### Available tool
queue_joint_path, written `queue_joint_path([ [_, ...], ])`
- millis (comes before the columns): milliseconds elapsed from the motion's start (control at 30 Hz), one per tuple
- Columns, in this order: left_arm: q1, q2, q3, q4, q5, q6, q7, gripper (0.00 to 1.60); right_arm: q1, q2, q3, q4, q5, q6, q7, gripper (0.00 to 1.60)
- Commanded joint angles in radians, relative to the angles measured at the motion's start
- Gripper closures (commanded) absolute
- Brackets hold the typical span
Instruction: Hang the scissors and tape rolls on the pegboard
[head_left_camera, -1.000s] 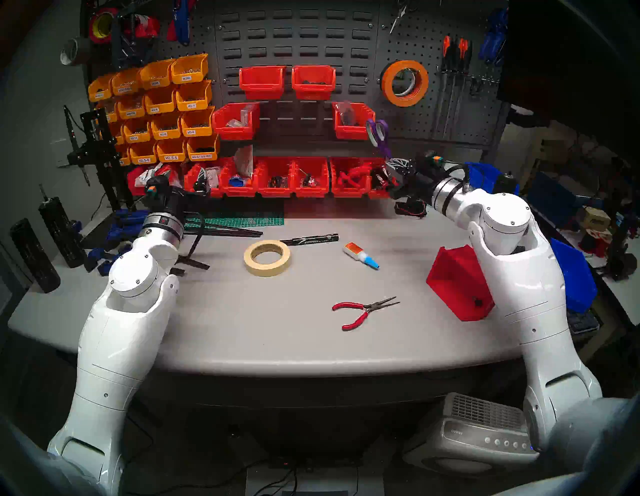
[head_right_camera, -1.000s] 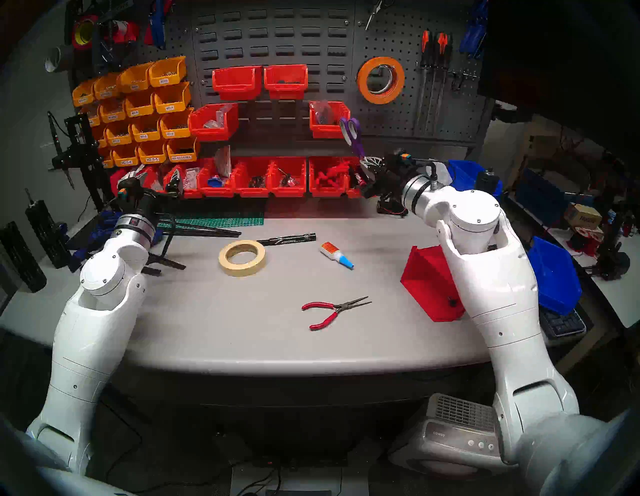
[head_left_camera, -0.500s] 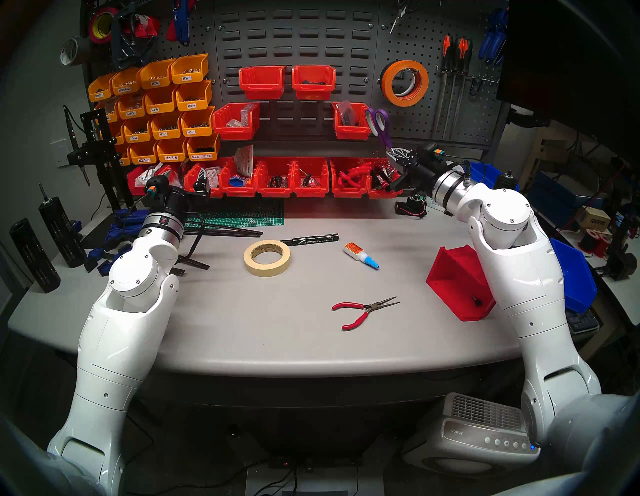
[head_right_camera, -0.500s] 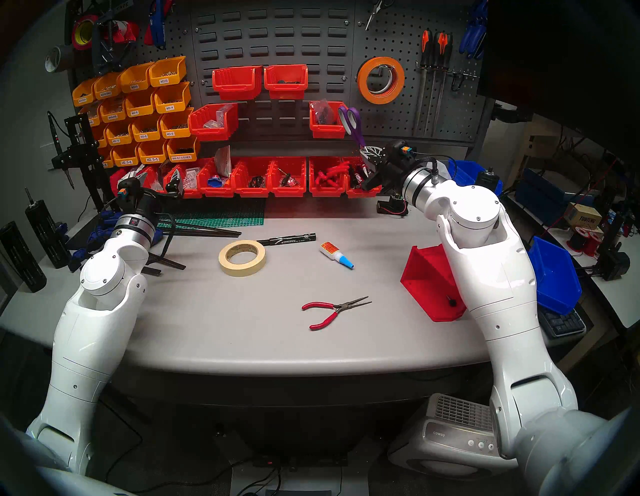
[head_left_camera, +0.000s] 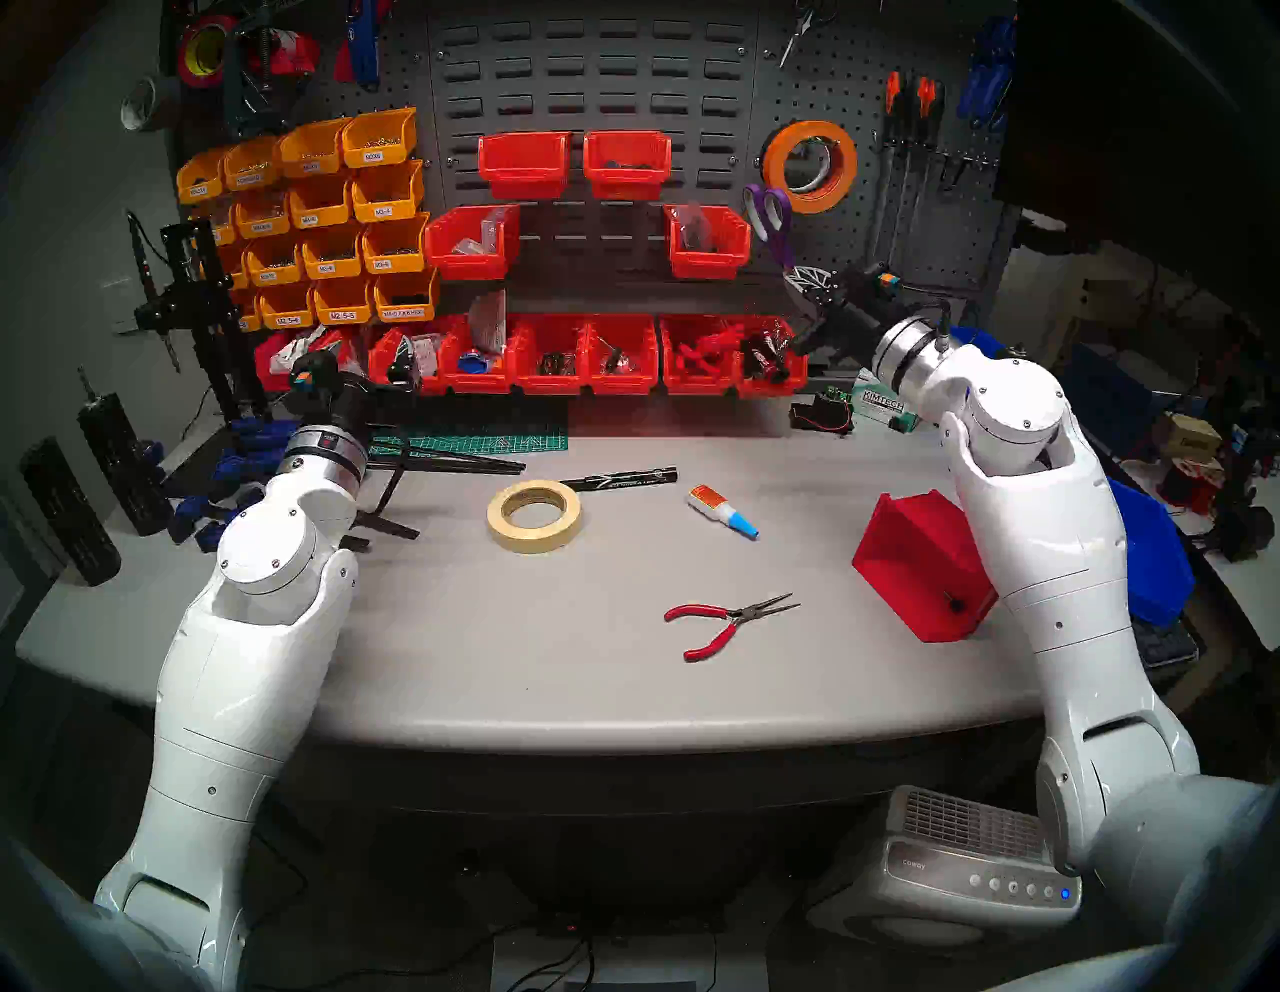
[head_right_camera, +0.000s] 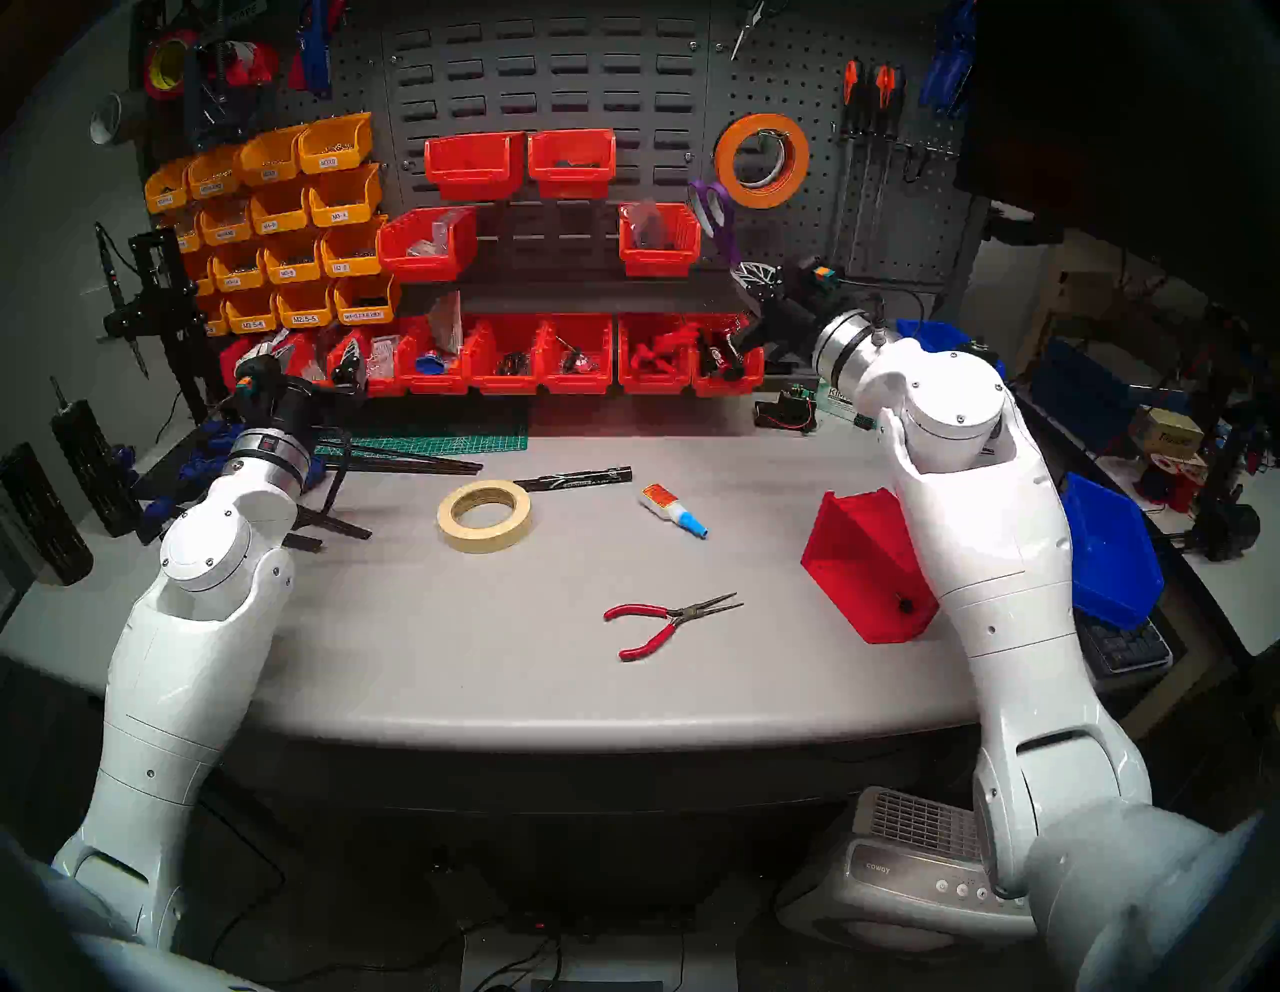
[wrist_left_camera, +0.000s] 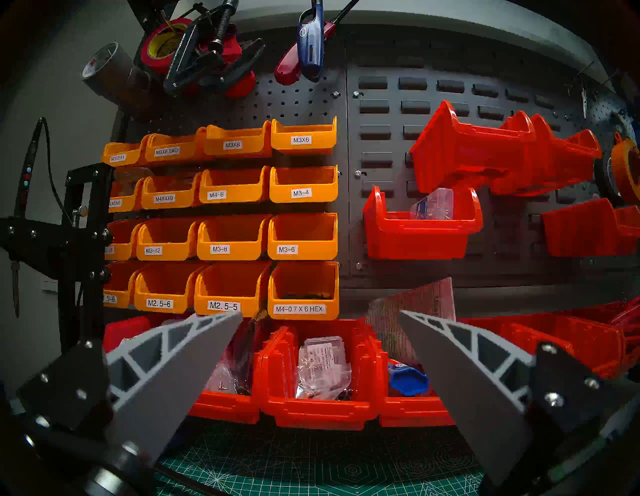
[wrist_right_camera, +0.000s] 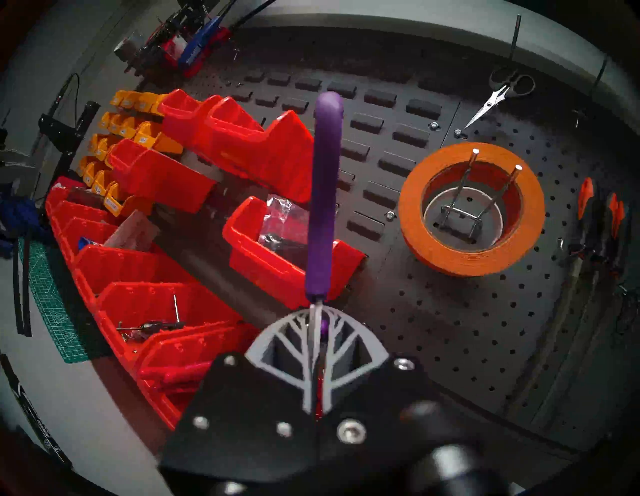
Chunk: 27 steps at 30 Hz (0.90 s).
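Observation:
My right gripper (head_left_camera: 803, 280) (head_right_camera: 751, 273) (wrist_right_camera: 317, 332) is shut on the silver blades of the purple-handled scissors (head_left_camera: 767, 215) (head_right_camera: 713, 208) (wrist_right_camera: 323, 194). It holds them handles-up in front of the dark grey pegboard (head_left_camera: 866, 228) (wrist_right_camera: 467, 329), just left of and below the orange tape roll (head_left_camera: 774, 170) (head_right_camera: 726, 163) (wrist_right_camera: 410, 214), which hangs on a two-prong wire hook. A cream masking tape roll (head_left_camera: 533, 542) (head_right_camera: 485, 542) lies flat on the table. My left gripper (head_left_camera: 402, 367) (wrist_left_camera: 320, 315) is open and empty above the green cutting mat, facing the bins.
Red-handled pliers (head_left_camera: 720, 623), a glue bottle (head_left_camera: 720, 511) and a black marker (head_left_camera: 620, 478) lie on the table. A tipped red bin (head_left_camera: 914, 568) stands beside my right forearm. Red bins (head_left_camera: 623, 353) line the wall. Small metal scissors (wrist_right_camera: 498, 97) and screwdrivers (head_left_camera: 911, 97) hang on the pegboard.
My right gripper has lifted the scissors upward and slightly right, so the purple handles now sit beside the orange roll. The left arm has not moved.

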Motion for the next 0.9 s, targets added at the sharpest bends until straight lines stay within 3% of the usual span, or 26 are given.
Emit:
queue_joint_path([
  [0, -0.029, 0.002, -0.013, -0.028, -0.002, -0.012, 0.002, 0.0, 0.088, -0.001, 0.03, 0.002, 0.007, -0.039, -0.007, 1.6],
  [867, -0.03, 0.001, -0.013, -0.029, -0.002, -0.012, 0.002, 0.0, 0.135, -0.015, 0.056, 0.068, 0.024, -0.083, -0.01, 1.6],
])
